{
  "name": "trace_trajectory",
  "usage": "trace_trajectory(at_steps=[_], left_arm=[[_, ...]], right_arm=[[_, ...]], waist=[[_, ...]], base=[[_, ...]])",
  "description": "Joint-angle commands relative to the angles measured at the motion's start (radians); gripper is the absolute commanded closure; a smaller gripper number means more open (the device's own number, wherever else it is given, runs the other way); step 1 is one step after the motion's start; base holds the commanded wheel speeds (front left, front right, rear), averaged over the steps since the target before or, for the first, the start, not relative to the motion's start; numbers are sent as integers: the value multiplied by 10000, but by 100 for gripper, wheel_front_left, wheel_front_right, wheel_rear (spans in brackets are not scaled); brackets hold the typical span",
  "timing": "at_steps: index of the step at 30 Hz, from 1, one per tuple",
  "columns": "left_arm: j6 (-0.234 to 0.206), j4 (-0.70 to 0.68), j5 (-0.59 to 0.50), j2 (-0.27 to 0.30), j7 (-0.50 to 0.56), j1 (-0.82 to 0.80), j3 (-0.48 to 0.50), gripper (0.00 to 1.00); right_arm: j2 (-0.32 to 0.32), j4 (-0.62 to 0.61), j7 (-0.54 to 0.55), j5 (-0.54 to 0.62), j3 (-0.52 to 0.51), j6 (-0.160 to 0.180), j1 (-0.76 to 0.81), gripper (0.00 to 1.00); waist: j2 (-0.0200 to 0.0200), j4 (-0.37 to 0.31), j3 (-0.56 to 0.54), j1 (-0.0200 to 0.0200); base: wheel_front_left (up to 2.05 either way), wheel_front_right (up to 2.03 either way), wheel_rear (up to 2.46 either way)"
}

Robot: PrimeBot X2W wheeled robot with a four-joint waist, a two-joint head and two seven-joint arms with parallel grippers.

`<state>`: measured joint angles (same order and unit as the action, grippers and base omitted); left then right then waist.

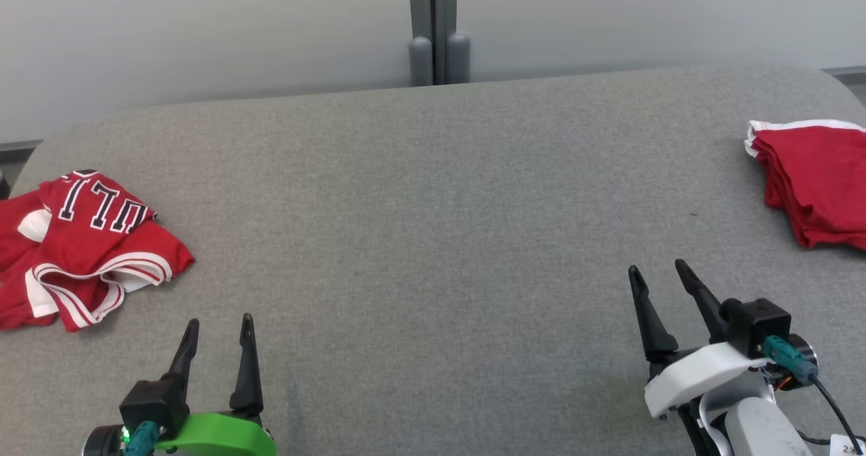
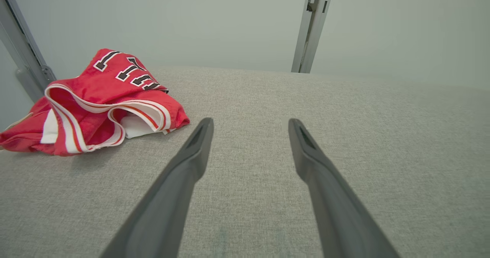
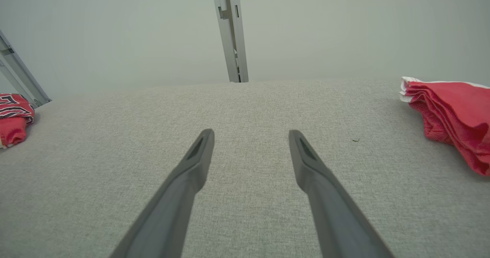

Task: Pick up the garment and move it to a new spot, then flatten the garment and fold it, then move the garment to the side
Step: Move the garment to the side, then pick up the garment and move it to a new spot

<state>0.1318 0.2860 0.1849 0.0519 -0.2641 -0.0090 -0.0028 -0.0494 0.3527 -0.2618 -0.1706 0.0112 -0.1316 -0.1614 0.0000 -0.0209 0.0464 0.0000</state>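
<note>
So there's a grey cloth-covered table [image 1: 433, 239] with a red jersey [image 1: 101, 253] sitting crumpled at its left edge. It's bunched up, with white and red striped trim showing and dark block letters on top, and part of it runs out of the head view past the table's left side. Over at the table's right edge there's a folded red garment [image 1: 818, 178] with a white band along its far side, lying flat in layers.

The left gripper [image 1: 220, 318] is over the table's near left part, just near of the jersey and not touching it, with its jaws spread apart and nothing between them. The right gripper [image 1: 655, 265] is the same deal over the table's near right part, jaws wide with nothing in them, well short of the folded garment. The middle of the table is bare cloth.
</note>
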Motion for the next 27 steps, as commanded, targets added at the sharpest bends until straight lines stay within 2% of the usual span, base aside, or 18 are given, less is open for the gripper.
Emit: trace_trajectory(at_steps=[1, 8, 12, 27], left_arm=[[-22, -94, 35, 8, 0, 180, -8, 0], [-22, -238, 294, 6, 0, 210, -100, 0], [-28, -100, 356, 10, 0, -118, -19, 0], [-296, 559, 900, 9, 0, -411, 645, 0]], right_arm=[[-34, -16, -42, -134, 40, 19, 196, 0], [-35, -59, -43, -167, 235, 19, 440, 0], [-35, -126, -43, -54, 388, 19, 275, 0], [-37, 122, -32, -93, 1123, 19, -290, 0]], waist=[[0, -10, -154, 0], [0, 198, -85, 0], [0, 660, 187, 0], [0, 3763, 848, 0]], base=[[0, 0, 0], [0, 0, 0], [0, 0, 0], [0, 0, 0]])
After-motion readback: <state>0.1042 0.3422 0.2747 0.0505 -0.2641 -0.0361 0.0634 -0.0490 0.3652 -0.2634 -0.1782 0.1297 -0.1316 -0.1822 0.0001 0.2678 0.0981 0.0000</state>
